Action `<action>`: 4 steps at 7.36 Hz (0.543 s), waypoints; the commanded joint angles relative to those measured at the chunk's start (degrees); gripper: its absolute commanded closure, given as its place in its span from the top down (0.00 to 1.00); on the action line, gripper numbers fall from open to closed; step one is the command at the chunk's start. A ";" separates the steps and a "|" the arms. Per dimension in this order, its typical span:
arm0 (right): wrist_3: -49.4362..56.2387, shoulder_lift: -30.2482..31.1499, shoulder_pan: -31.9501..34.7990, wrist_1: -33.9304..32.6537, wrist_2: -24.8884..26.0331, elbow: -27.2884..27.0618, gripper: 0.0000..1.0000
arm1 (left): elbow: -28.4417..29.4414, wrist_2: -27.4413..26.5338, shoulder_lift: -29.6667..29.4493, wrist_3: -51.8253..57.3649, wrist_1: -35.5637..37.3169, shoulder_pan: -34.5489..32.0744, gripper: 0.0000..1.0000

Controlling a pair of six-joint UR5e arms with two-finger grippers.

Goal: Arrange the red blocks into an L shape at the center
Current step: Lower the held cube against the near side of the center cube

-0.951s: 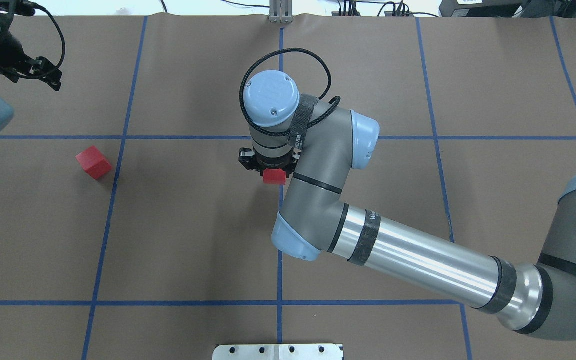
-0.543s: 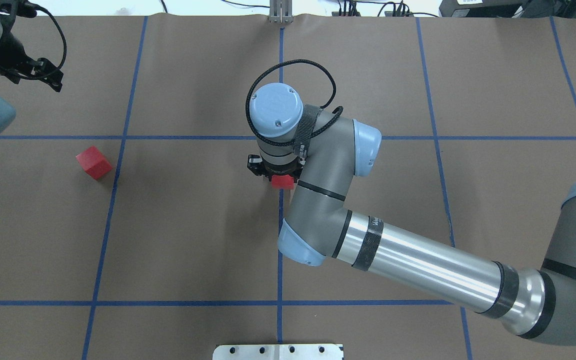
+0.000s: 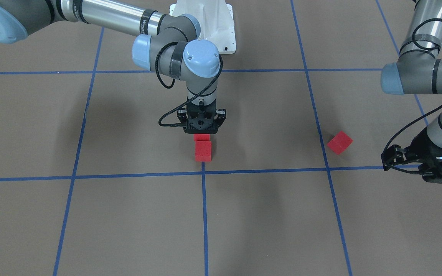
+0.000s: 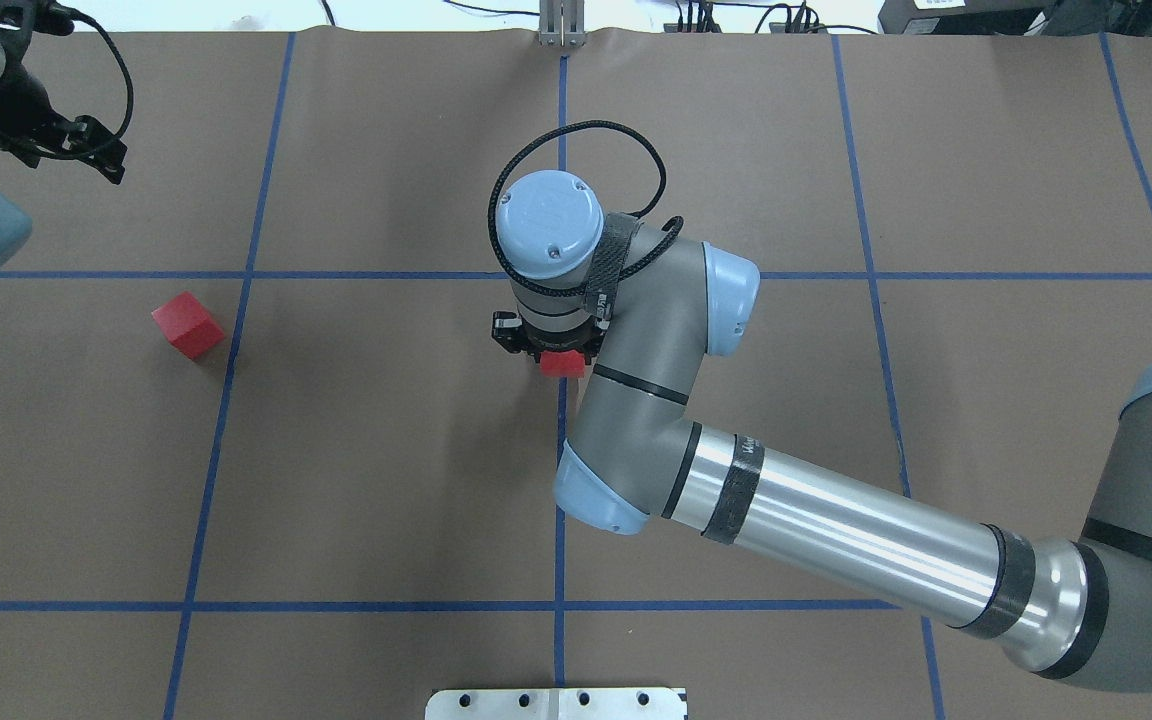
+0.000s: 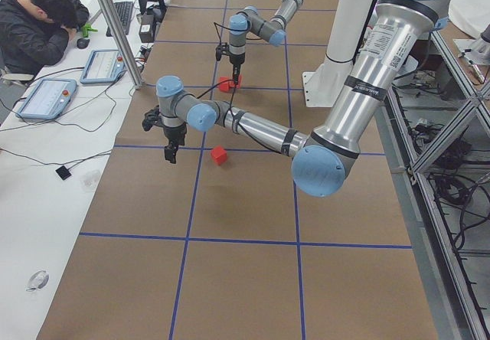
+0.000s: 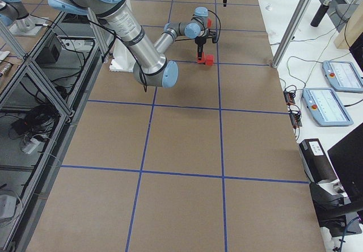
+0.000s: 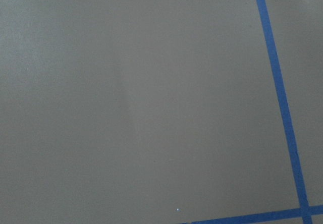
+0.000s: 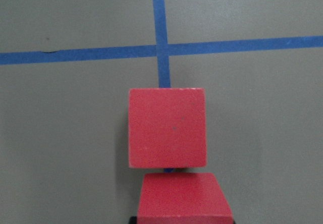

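Note:
My right gripper (image 3: 202,133) points straight down just short of the center (image 3: 203,173), shut on a red block (image 3: 202,137). That held block (image 8: 184,199) lies right behind a second red block (image 8: 167,128) resting on the tape line before the crossing (image 8: 161,50); a thin gap shows between them. In the overhead view only the held block's edge (image 4: 563,364) shows under the wrist. The third red block (image 4: 187,325) lies alone at the left, turned askew. My left gripper (image 4: 96,155) hovers beyond it, apart from it; its jaws are not clear.
Brown paper with a blue tape grid (image 4: 236,275) covers the table. A metal base plate (image 4: 556,703) sits at the near edge. A person (image 5: 34,30) sits at a side desk with tablets (image 5: 46,96) beyond the far edge.
The right gripper has shifted slightly right and down with the red block in it, mostly in the first half second. The lone block and left arm have barely moved.

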State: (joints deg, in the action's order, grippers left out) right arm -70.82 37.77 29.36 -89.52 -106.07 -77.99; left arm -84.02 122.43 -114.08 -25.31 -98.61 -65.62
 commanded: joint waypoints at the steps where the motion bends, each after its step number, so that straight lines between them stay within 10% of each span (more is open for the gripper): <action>1: 0.33 0.11 0.00 0.58 0.34 0.03 0.00 | 0.00 0.00 0.00 0.09 -0.09 -0.03 1.00; 4: 0.24 0.20 0.08 1.27 0.43 0.03 0.00 | 0.00 0.00 0.00 0.00 -0.09 -0.03 1.00</action>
State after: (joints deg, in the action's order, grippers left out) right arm -70.57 37.90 29.40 -88.80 -105.72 -77.96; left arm -84.02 122.43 -114.08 -25.30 -98.70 -65.65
